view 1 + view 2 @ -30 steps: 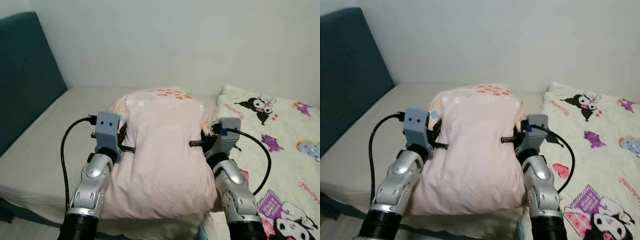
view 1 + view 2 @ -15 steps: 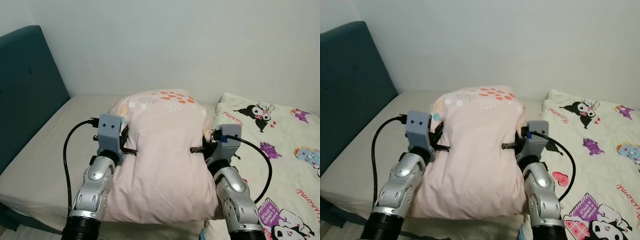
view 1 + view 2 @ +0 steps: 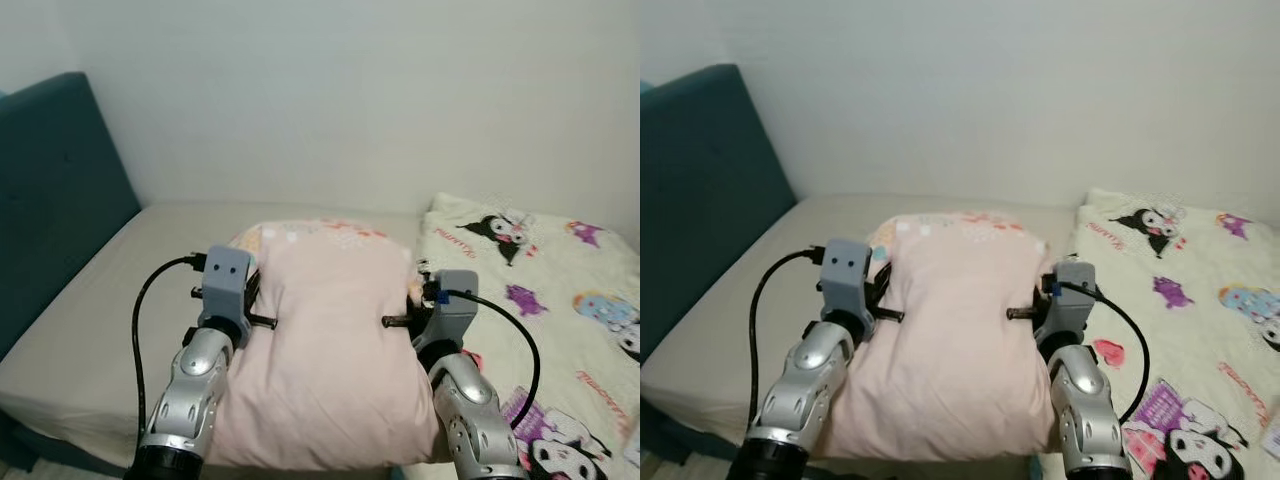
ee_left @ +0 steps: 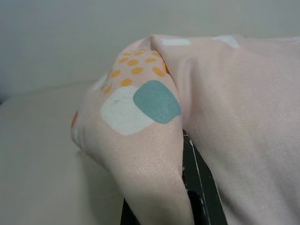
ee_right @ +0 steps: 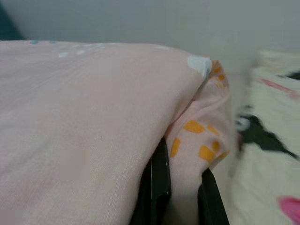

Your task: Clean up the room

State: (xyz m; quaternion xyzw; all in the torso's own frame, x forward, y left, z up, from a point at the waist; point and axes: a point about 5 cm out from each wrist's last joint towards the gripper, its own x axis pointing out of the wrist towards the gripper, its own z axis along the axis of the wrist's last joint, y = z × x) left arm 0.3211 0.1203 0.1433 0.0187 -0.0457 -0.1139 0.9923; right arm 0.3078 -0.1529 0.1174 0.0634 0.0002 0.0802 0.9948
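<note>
The pillow (image 3: 325,350) was smooth pale pink cloth with a faint sheen and printed orange, white and teal spots. The bed (image 3: 90,330) wore a matt beige sheet. At three o'clock lay a cream blanket (image 3: 540,290) of soft printed cloth. The headboard (image 3: 50,200) at nine o'clock was matt teal fabric. Both arms were glossy silver metal; the tool fingers (image 5: 157,187) were matt black plastic.

Pillow (image 3: 325,340) filled the gap between both arms, blocking the middle. Bare bed (image 3: 110,290) lay open to the left, up to the headboard (image 3: 50,200). Quilt (image 3: 540,290) covered the right side. Wall (image 3: 350,100) closed off the far edge behind the pillow.
</note>
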